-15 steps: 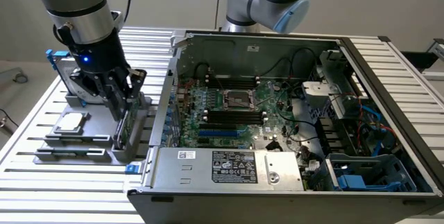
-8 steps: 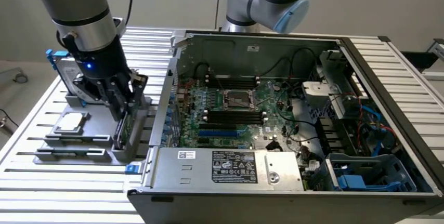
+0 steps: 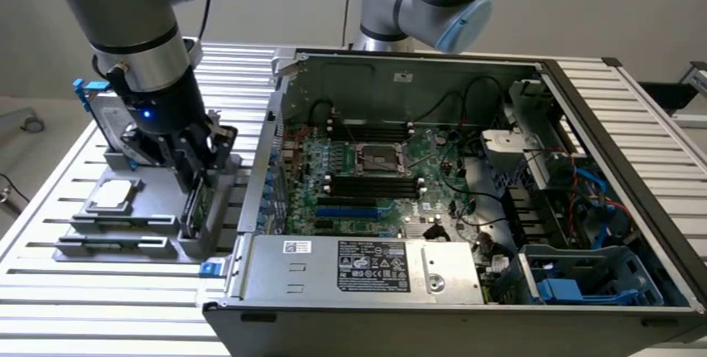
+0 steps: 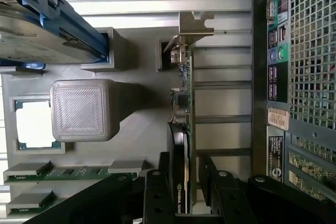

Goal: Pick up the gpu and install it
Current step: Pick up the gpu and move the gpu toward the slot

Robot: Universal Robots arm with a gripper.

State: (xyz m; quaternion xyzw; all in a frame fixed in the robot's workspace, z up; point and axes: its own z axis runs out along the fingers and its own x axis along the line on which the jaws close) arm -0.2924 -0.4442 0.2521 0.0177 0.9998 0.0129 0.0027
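Slatted table (image 3: pixel 45 291), grey fixture (image 3: pixel 116 251) lower left in exterior view: gpu (image 4: pixel 185 93) stands edgewise in its slot, gripper (image 4: pixel 185 162) fingers (image 4: pixel 209 174) spread astride it, unclamped; judged best closed squarely, centred on both faces.

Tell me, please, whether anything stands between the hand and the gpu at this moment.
Nothing visible does. The hand is down right at the gpu, which stands on edge in its slot of the grey holder, with no other part between them.
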